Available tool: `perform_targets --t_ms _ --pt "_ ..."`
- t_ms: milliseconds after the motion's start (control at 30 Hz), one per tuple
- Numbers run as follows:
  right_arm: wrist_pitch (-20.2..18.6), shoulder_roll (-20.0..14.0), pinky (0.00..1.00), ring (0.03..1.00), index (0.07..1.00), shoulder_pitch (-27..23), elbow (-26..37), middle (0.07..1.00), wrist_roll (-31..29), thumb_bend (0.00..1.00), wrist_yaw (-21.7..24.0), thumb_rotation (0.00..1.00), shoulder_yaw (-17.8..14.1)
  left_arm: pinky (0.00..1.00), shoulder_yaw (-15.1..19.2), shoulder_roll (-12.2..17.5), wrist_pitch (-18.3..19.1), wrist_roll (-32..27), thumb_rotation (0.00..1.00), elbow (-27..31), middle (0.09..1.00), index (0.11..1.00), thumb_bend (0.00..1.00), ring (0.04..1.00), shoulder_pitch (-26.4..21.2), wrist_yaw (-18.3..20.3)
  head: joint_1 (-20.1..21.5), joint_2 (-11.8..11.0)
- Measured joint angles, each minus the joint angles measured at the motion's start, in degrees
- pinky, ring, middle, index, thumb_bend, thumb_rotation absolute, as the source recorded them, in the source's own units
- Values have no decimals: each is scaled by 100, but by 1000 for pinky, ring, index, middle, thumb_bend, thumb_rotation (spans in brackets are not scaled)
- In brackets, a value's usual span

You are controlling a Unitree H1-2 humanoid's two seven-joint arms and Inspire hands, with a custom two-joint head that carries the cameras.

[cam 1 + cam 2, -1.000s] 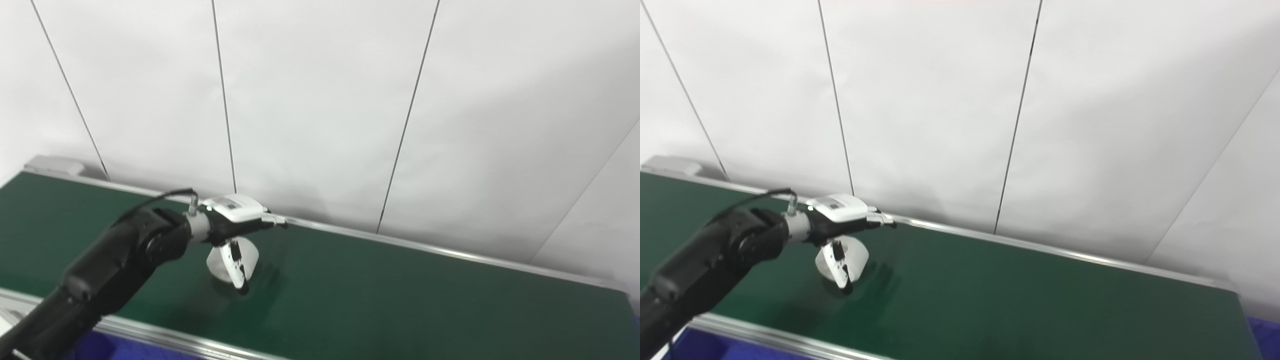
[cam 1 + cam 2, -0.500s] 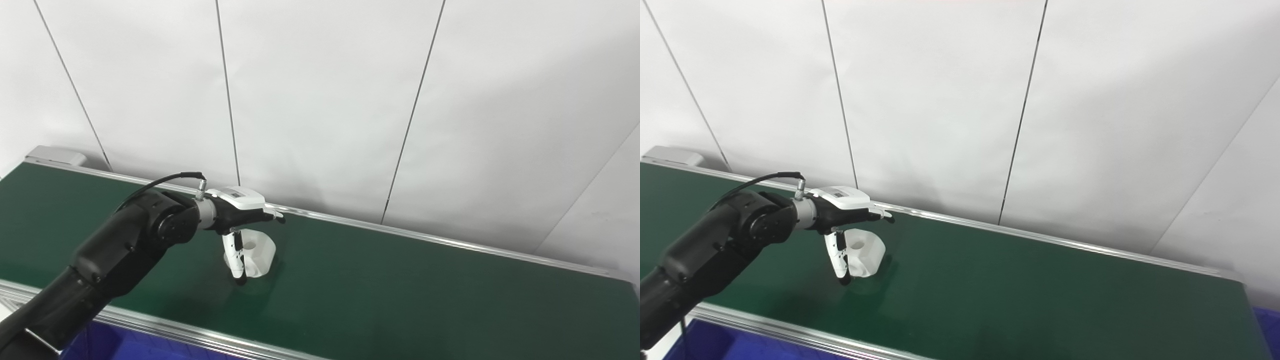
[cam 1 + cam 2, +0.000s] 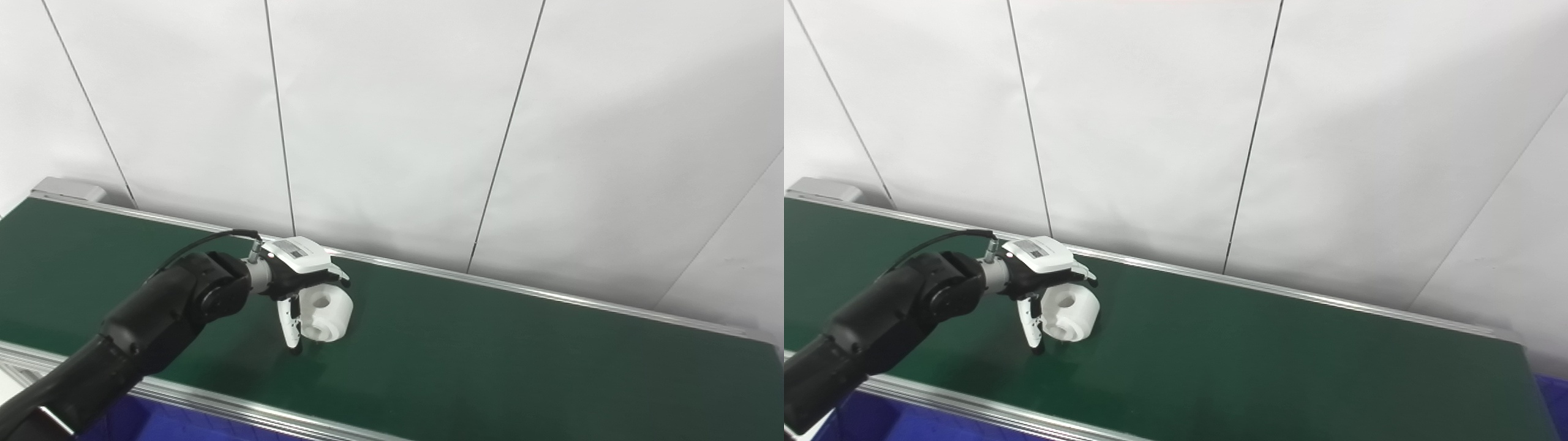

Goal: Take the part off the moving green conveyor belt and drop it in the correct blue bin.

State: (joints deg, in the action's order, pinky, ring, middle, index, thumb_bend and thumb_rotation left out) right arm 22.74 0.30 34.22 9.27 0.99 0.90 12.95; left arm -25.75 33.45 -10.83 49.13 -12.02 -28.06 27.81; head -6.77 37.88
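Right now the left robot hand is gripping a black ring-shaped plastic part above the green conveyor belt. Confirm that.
Not quite: the ring-shaped plastic part is white, not black, as the left eye view shows. The left robot hand is still closing around it on the green conveyor belt.

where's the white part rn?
Left of centre in both views, the white part sits between the left hand's open fingers, on the green belt.

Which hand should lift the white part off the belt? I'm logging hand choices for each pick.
Left, probably. The left hand is already closing around the white part on the green belt, thumb on its near side. The right hand is not in view.
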Motion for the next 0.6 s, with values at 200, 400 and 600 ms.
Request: perform_targets --t_ms 200,400,600 --pt "-1 13 1000 1000 1000 24 93 1000 0 958 0 1000 21 469 50 -500 -523 -2 17 -693 616 584 761 533 358 -1597 35 18" --pt "-2 34 1000 1000 1000 31 115 1000 7 955 -1 1000 50 344 24 -601 -731 -269 1 -820 507 475 525 422 336 -1683 70 18" --pt "-2 43 1000 1000 1000 33 115 1000 8 957 -1 1000 66 335 52 -659 -731 -512 0 -796 484 487 522 405 352 -1576 79 26"
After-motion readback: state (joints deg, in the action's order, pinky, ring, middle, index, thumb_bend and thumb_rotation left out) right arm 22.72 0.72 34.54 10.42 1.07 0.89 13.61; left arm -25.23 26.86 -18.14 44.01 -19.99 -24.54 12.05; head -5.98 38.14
